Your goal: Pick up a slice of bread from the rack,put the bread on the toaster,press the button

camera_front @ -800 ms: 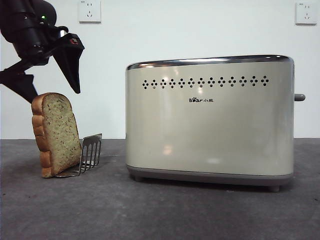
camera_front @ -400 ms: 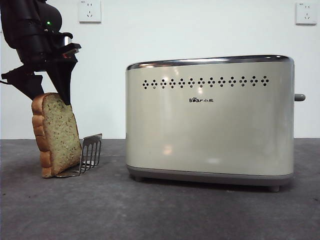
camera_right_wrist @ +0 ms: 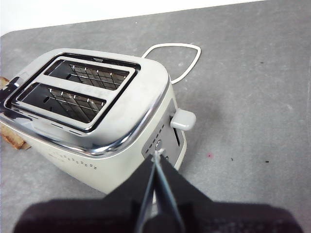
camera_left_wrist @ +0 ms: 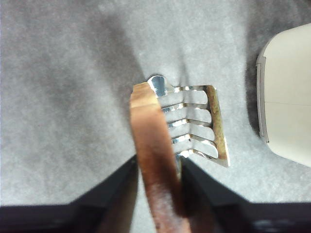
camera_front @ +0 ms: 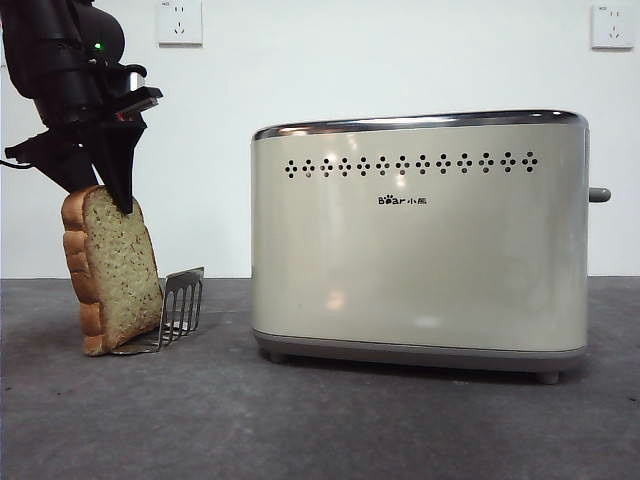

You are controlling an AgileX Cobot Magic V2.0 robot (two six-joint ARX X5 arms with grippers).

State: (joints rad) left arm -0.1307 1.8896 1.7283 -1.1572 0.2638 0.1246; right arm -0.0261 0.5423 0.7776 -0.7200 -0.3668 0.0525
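Observation:
The slice of bread stands on edge in the small silver rack, left of the cream toaster. My left gripper comes down from the top left and is closing on the slice's rounded top. In the left wrist view its jaws are on both sides of the brown crust, with the rack beyond. My right gripper is shut and empty, hovering near the toaster's narrow end, close to the grey button. The button also shows in the front view.
The toaster's two open slots face up. A white cable loop lies on the grey table behind the toaster. Two wall sockets sit on the white wall. A toaster corner is near the rack.
My left gripper came down onto the top of the bread and its jaws are closing on it. The slice shifted slightly to the left. The toaster has not moved.

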